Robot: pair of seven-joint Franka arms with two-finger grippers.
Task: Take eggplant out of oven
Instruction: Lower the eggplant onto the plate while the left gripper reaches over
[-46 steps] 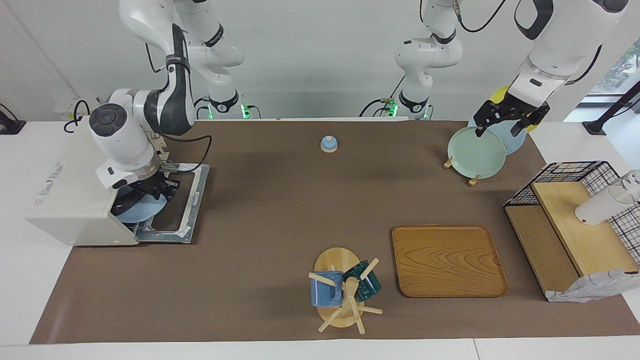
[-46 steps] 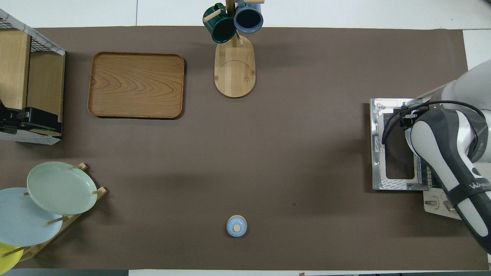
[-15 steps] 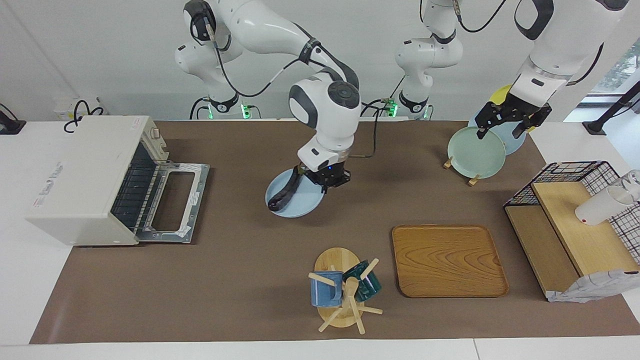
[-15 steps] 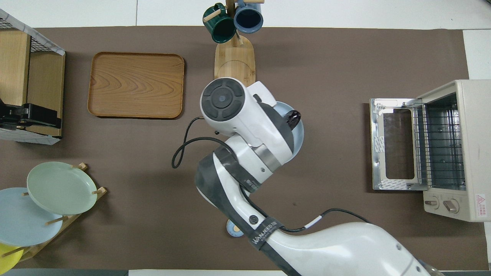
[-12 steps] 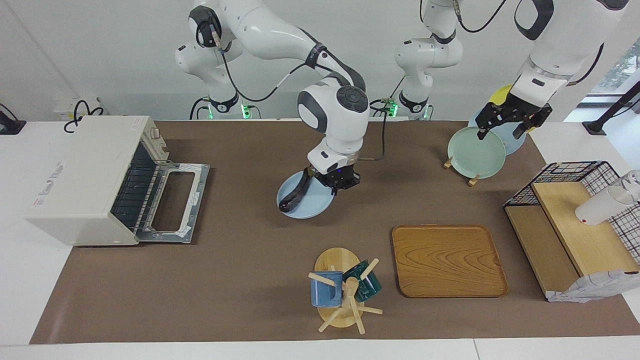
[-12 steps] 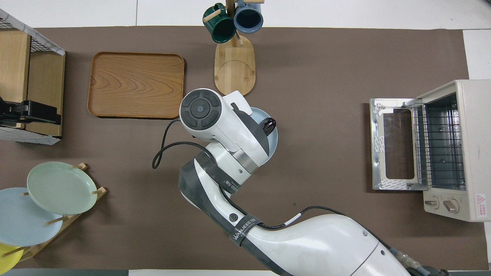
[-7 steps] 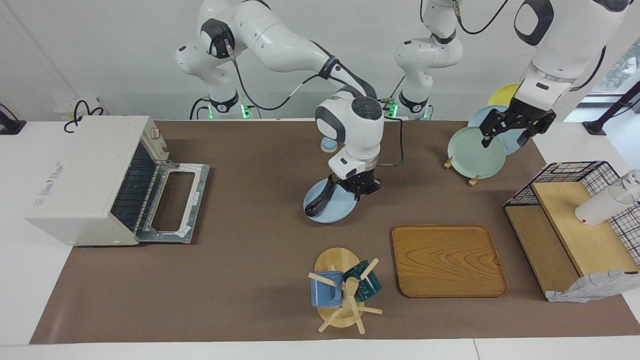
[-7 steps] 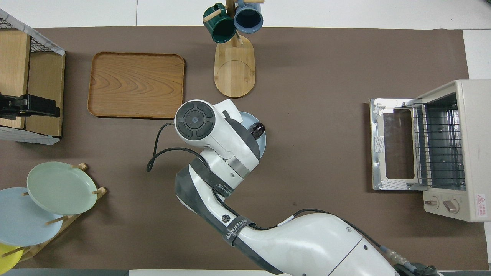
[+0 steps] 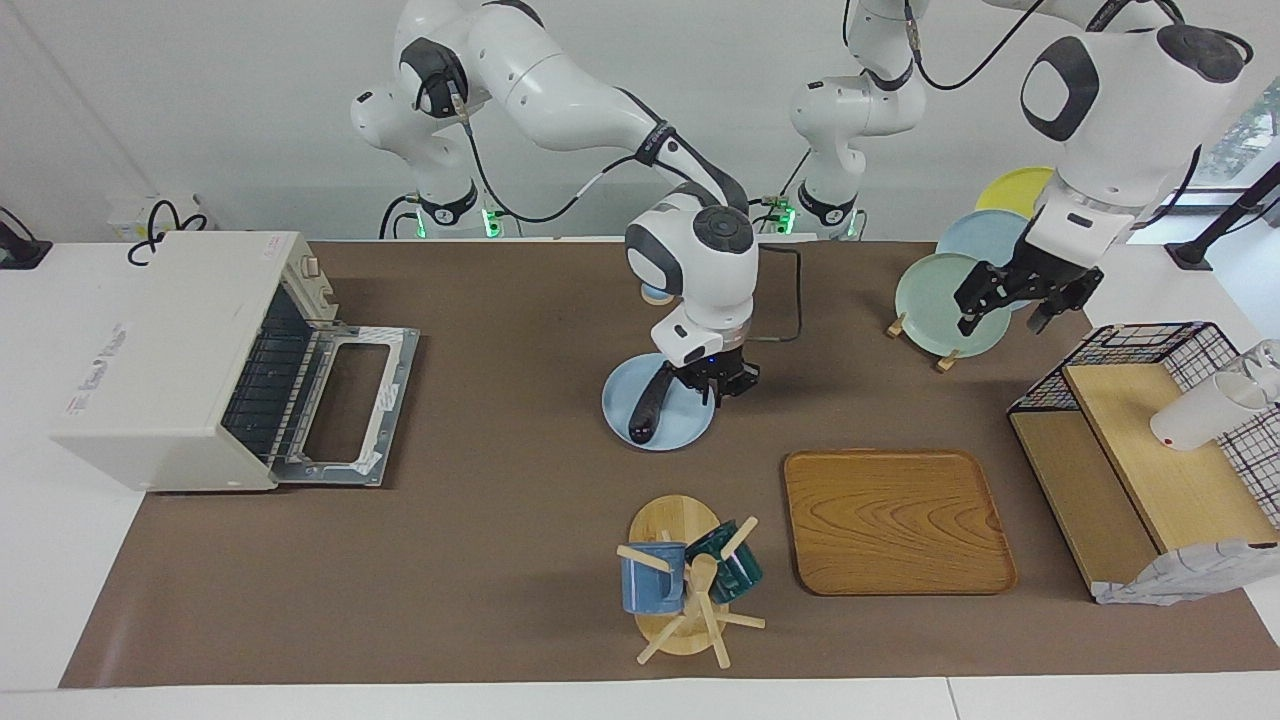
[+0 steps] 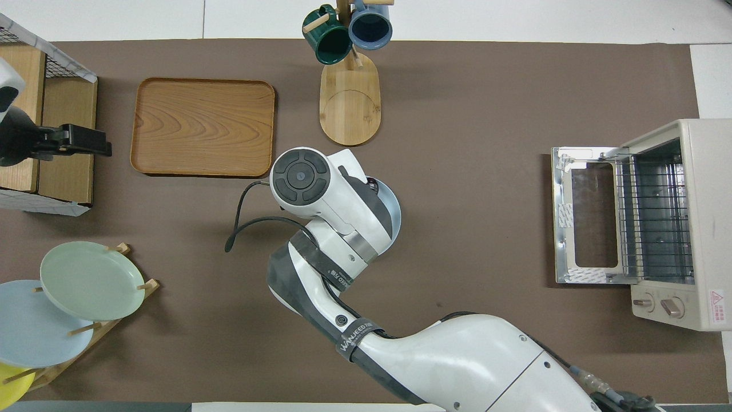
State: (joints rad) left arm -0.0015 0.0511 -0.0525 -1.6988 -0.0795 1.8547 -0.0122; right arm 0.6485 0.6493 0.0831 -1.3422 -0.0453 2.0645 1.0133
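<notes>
Facing view showed the eggplant (image 9: pixel 648 402) lying on a blue plate (image 9: pixel 622 415) near the middle of the frame, with the plate still held just above the tabletop (image 9: pixel 500 550). The oven (image 9: pixel 170 360) stood at the left of the frame, well apart from it, its door dropped open and its rack bare. By my reading the task was nearly done: the eggplant was out, and only the setting down, letting go and drawing back were left.

The right tool (image 9: pixel 716 382) sat at the plate's rim, just beside the eggplant's upper end. It still gripped the rim. In the overhead view the right arm covered the eggplant, and only an edge of the plate showed.

The left tool (image 9: pixel 1008 308), spread wide and holding nothing, waited near the plate rack (image 9: pixel 945 358) at the upper right.
</notes>
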